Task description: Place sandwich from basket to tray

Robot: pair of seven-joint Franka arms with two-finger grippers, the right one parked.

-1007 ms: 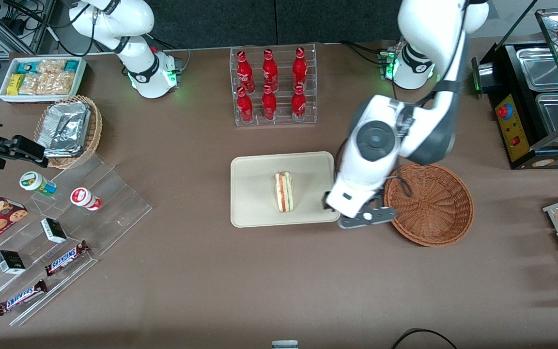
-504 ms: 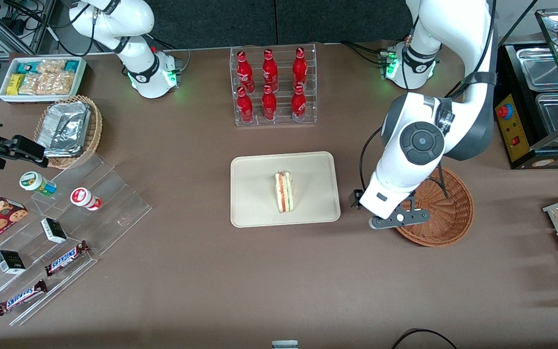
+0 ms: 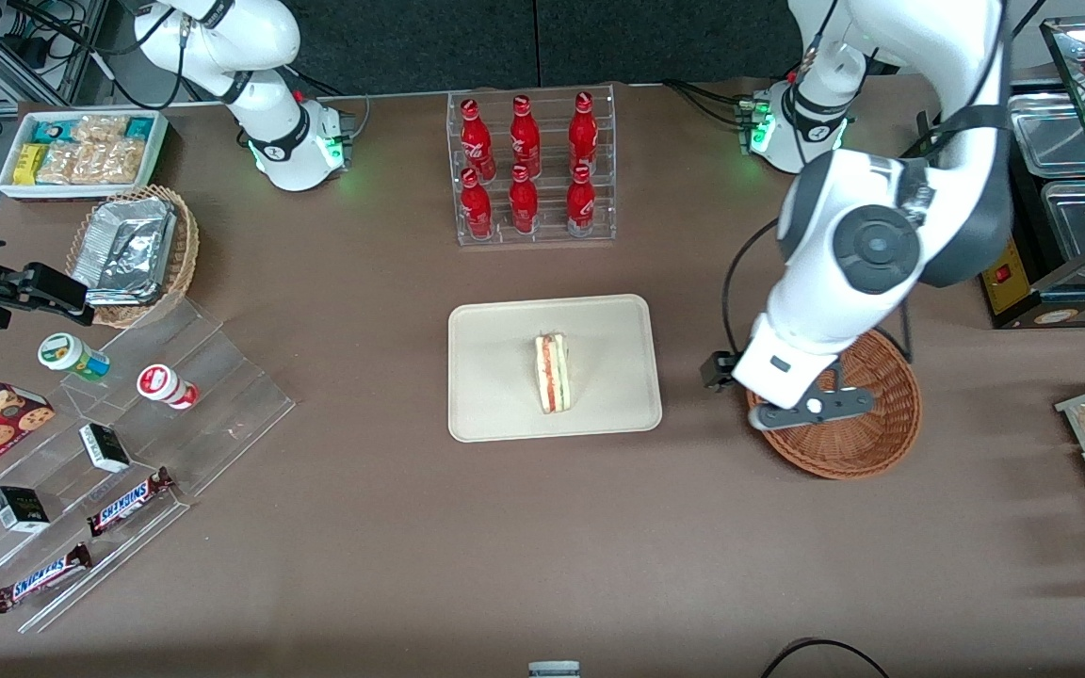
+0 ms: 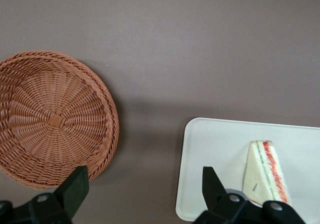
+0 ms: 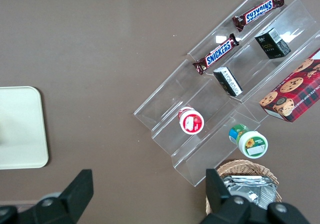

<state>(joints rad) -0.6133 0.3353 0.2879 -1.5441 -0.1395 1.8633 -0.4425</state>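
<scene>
The gripper (image 4: 142, 186), fingers (image 4: 75, 186) spread empty, has retreated from tray (image 3: 495, 377) over basket (image 3: 867, 443).

At the left edge of the frame lies the rounded end of a flat cream-beige tray (image 5: 20, 126) on a brown table (image 5: 100, 49). A clear acrylic stepped rack (image 5: 220, 109) runs diagonally from centre to upper right, holding two Snickers bars (image 5: 216, 54), two small dark boxes (image 5: 227, 81) and two round-lidded cups (image 5: 190, 120). A red cookie box (image 5: 295, 94) sits at right; a tan wicker basket of crinkled foil (image 5: 250, 184) shows at bottom.
</scene>
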